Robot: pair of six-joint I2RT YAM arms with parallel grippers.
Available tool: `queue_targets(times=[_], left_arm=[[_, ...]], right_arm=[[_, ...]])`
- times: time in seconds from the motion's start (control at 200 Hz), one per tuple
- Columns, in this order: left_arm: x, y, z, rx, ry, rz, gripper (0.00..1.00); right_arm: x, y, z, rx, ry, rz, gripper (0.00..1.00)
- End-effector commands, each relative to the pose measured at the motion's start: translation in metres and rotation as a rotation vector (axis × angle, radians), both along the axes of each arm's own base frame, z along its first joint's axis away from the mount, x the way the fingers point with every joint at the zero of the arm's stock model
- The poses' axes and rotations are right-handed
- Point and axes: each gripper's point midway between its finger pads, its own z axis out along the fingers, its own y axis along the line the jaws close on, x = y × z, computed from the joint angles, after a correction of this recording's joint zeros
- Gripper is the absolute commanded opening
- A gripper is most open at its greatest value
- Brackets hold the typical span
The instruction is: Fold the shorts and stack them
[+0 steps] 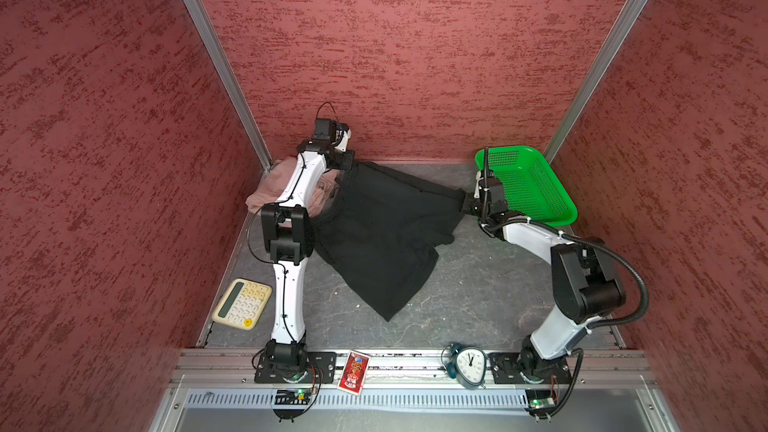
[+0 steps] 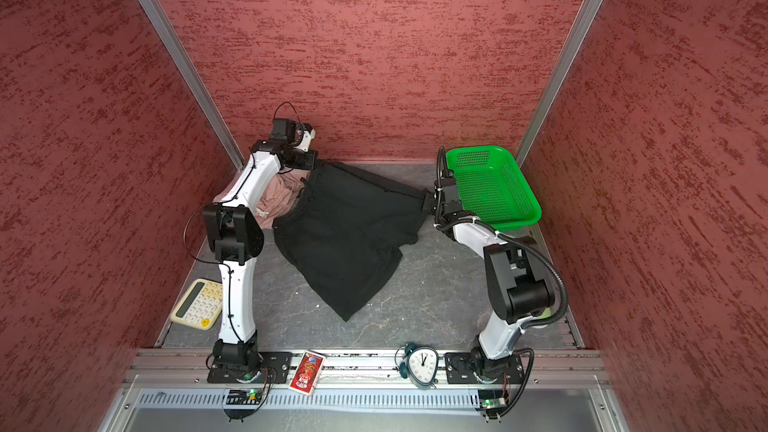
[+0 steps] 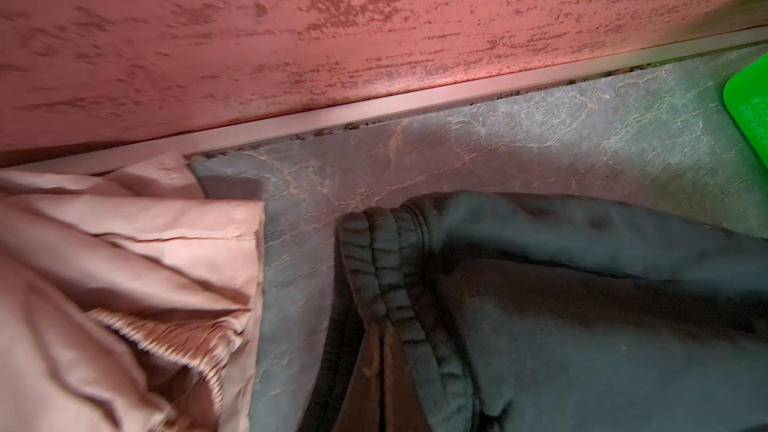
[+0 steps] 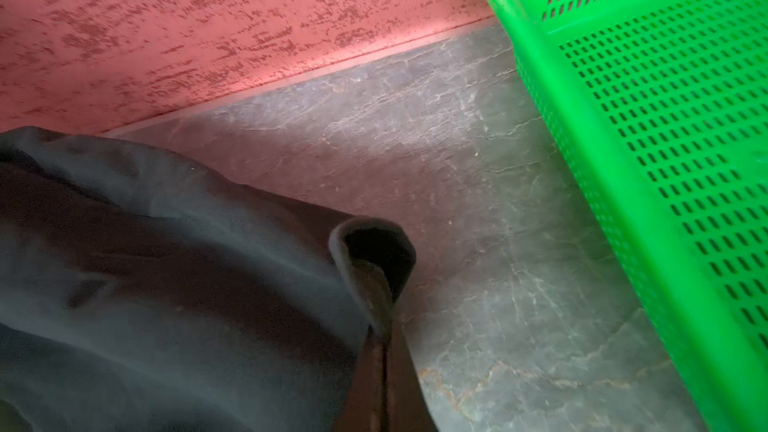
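Green plastic mesh basket (image 1: 528, 184): bare mesh. Black fabric shorts (image 1: 386, 238), pinched between left gripper (image 1: 352, 162), right gripper (image 1: 466, 201), stretch seemingly along far bench (image 1: 478, 284) edge.

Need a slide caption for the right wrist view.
Right gripper pinching a corner of the black shorts near the green basket.

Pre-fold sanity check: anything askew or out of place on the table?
Plain black fabric shorts are askew: stretched between the shut left gripper and shut right gripper, the rest trailing diagonally across the table. Dusty pink gathered-waist shorts lie crumpled in the far left corner.
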Motion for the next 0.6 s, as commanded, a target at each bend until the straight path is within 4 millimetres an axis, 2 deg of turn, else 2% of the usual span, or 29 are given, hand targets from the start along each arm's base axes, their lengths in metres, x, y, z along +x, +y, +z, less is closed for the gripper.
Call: queue_targets(times=[0.0, 0.075, 0.19, 0.276, 0.296, 0.326, 0.341, 0.391, 0.411, 0.431, 0.476, 0.526, 0.591], left_arm=[[0.019, -0.001, 0.01, -0.033, -0.075, 0.001, 0.0], [0.026, -0.002, 0.012, -0.032, -0.099, 0.002, 0.0], [0.038, -0.003, 0.006, -0.028, -0.126, 0.005, 0.0], [0.045, 0.0, -0.005, -0.005, -0.125, 0.025, 0.0], [0.046, 0.001, -0.007, -0.001, -0.127, 0.03, 0.07], [0.049, 0.002, -0.01, 0.006, -0.127, 0.037, 0.31], [0.049, 0.003, -0.012, 0.01, -0.127, 0.04, 0.39], [0.052, 0.006, -0.016, 0.022, -0.131, 0.05, 0.44], [0.053, 0.008, -0.017, 0.026, -0.132, 0.058, 0.5], [0.054, 0.009, -0.016, 0.026, -0.132, 0.061, 0.63], [0.054, 0.012, -0.011, 0.021, -0.137, 0.074, 0.99], [0.055, 0.015, -0.001, 0.015, -0.144, 0.091, 0.99], [0.05, 0.019, 0.015, 0.01, -0.152, 0.107, 0.99]], right_arm=[[0.027, -0.011, 0.042, -0.026, -0.139, -0.057, 0.0], [0.042, -0.013, 0.045, -0.043, -0.155, -0.066, 0.0], [0.071, -0.013, 0.037, -0.047, -0.154, -0.077, 0.0], [0.088, -0.014, 0.03, -0.031, -0.147, -0.101, 0.1], [0.091, -0.015, 0.025, -0.027, -0.137, -0.106, 0.17], [0.096, -0.015, 0.022, -0.015, -0.128, -0.104, 0.3], [0.098, -0.014, 0.02, -0.01, -0.12, -0.101, 0.36], [0.104, -0.009, 0.02, 0.012, -0.115, -0.083, 0.44], [0.105, -0.006, 0.021, 0.022, -0.117, -0.071, 0.47], [0.106, -0.003, 0.023, 0.031, -0.123, -0.06, 0.5], [0.105, 0.003, 0.031, 0.055, -0.139, -0.031, 0.62], [0.101, 0.01, 0.04, 0.073, -0.15, 0.009, 0.71], [0.088, 0.017, 0.052, 0.094, -0.143, 0.062, 0.74]])
